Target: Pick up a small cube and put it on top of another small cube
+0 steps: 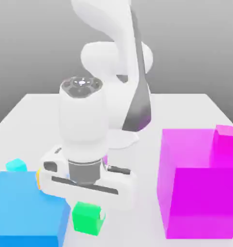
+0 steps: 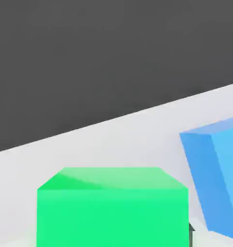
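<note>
The small green cube (image 1: 87, 221) is near the table's front edge, directly under the hand. My gripper (image 1: 89, 212) comes down on it from above, shut on its sides; a fingertip (image 1: 102, 214) shows at the cube's right face. In the hand view the green cube (image 2: 112, 207) looms very close. The small cyan cube (image 1: 16, 165) rests on the table at the exterior view's left, behind the large blue block and apart from the gripper.
A large blue block (image 1: 26, 207) (image 2: 217, 173) stands just left of the green cube. A big magenta block (image 1: 200, 188) occupies the right, with a smaller magenta piece (image 1: 227, 140) on top of it. A small yellow-orange cube (image 1: 38, 177) peeks out beside the hand. The white table (image 1: 185, 106) extends behind.
</note>
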Controlling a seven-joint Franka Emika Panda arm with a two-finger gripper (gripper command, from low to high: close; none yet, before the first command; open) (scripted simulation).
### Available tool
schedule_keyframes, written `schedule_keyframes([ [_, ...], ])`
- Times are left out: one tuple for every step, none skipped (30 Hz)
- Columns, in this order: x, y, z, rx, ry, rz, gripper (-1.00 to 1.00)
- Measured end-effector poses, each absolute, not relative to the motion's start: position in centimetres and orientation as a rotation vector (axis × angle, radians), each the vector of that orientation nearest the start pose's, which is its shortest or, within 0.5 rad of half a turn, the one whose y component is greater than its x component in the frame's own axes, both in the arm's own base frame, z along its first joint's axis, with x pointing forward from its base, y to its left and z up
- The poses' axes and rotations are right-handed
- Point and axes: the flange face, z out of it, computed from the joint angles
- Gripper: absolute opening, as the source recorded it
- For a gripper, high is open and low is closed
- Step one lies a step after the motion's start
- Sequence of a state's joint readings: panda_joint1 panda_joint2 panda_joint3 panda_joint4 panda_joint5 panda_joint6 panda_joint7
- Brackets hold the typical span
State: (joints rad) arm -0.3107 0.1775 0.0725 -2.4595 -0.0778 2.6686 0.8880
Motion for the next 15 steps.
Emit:
schedule_keyframes([
  [46.3,-13.4,23.3,-2.718,1.609,-0.064,-1.00],
  [45.0,-15.7,23.7,-2.711,1.632,-0.066,-1.00],
  [43.6,-18.1,24.0,-2.700,1.661,-0.068,-1.00],
  [41.7,-20.9,24.4,-2.675,1.710,-0.068,-1.00],
  [39.5,-23.6,24.6,-2.620,1.799,-0.064,-1.00],
  [37.5,-25.6,24.8,-2.557,1.891,-0.059,-1.00],
  [35.4,-27.3,24.8,-2.484,1.984,-0.052,-1.00],
  [33.4,-28.7,24.9,-2.407,2.075,-0.044,-1.00],
  [31.3,-30.0,24.9,-2.323,2.164,-0.037,-1.00],
  [29.1,-31.1,25.0,-2.232,2.252,-0.030,-1.00],
  [27.1,-32.1,25.0,-2.140,2.332,-0.023,-1.00],
  [25.1,-32.7,25.0,-2.050,2.402,-0.017,-1.00],
  [23.3,-33.2,24.9,-1.949,2.475,-0.009,-1.00],
  [22.7,-33.3,24.3,-1.905,2.502,-0.005,-1.00],
  [22.5,-33.3,23.5,-1.888,2.512,-0.003,-1.00],
])
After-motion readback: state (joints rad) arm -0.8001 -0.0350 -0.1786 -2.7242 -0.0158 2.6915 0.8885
